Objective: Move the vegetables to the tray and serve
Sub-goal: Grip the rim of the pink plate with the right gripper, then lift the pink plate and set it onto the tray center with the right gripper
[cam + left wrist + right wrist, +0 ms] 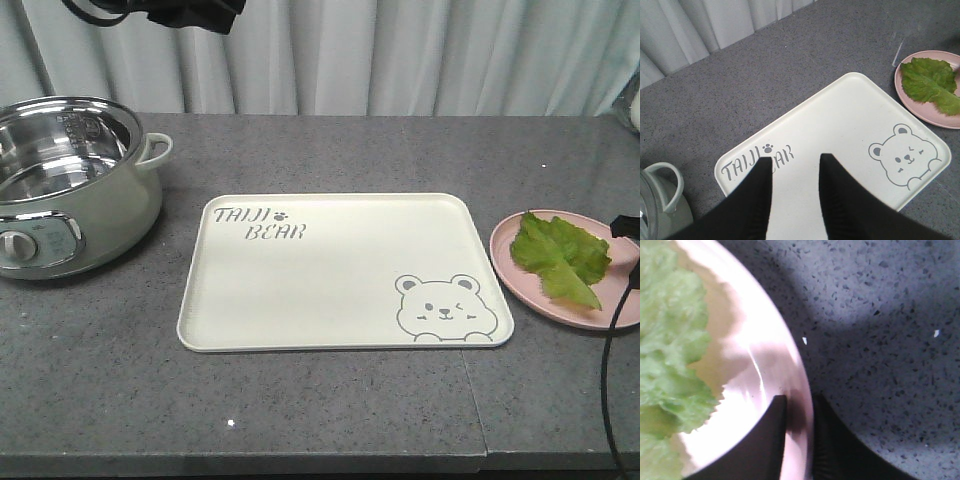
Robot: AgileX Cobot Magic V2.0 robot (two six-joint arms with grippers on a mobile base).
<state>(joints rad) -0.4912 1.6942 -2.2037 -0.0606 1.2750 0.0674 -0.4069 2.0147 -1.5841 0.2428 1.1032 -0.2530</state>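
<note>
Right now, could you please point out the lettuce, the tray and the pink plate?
lettuce (560, 255), front view, leaf's middle.
tray (330, 280), front view, bare centre.
pink plate (500, 258), front view, left rim.

Kitchen-style setup, grey stone counter (350, 150), electric pot (110, 215), white curtain (400, 55) behind

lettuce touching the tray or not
Apart. The front view shows the lettuce lying on the pink plate, with a strip of grey counter between that plate and the tray.
</note>
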